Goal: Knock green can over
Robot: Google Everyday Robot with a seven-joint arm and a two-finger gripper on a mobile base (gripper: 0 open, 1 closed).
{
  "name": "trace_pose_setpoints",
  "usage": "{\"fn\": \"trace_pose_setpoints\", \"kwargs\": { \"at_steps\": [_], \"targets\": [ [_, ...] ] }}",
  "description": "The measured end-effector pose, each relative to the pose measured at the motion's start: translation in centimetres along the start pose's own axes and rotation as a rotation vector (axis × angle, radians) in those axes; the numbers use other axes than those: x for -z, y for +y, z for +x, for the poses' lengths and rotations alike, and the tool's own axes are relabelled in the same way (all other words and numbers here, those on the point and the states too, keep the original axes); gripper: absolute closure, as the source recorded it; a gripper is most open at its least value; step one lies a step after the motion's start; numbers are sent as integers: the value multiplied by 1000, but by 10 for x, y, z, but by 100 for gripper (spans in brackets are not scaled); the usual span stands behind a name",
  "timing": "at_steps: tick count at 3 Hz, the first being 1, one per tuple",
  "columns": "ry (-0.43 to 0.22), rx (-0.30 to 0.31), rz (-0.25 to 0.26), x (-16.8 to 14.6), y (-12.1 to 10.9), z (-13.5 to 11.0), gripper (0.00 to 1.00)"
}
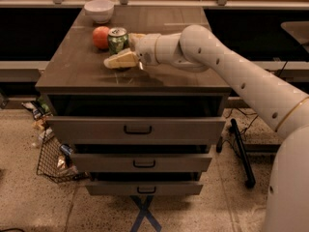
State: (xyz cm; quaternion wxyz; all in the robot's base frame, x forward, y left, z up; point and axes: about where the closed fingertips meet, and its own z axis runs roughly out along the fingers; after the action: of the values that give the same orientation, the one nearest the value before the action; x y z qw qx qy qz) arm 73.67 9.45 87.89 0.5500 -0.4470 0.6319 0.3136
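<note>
As the gripper [119,60] sits low over the dark cabinet top [82,69], reaching in from the right on the white arm [227,66], I can tell that it is open: it shows two spread fingers pointing left. Green can [118,40] stands upright between the gripper's open fingers, toward the far side of the top; near it, contact not confirmed. Orange fruit [100,36] sits right against the can on its left as seen, and a white bowl [99,10] stands well behind at the far edge. Judgement on handling: a small thin-walled metal can, probably light, stiff enough to take a push, with smooth sides and a narrow base. It should tip readily if struck high near the silver rim, and merely slide if struck low. No grasp needed — contact belongs on the upper side wall. The fruit could block a fall to the left or roll away if hit, so a push toward bare tabletop looks safer.
</note>
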Motion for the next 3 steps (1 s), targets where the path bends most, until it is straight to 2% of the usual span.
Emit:
{"fn": "trace_pose_setpoints", "kwargs": {
  "at_steps": [1,2,3],
  "targets": [
    [2,-15,-22,-13,3,5,49],
    [59,31,-65,-17,4,-14,71],
    [202,168,-113,-20,7,-59,95]
  ]
}}
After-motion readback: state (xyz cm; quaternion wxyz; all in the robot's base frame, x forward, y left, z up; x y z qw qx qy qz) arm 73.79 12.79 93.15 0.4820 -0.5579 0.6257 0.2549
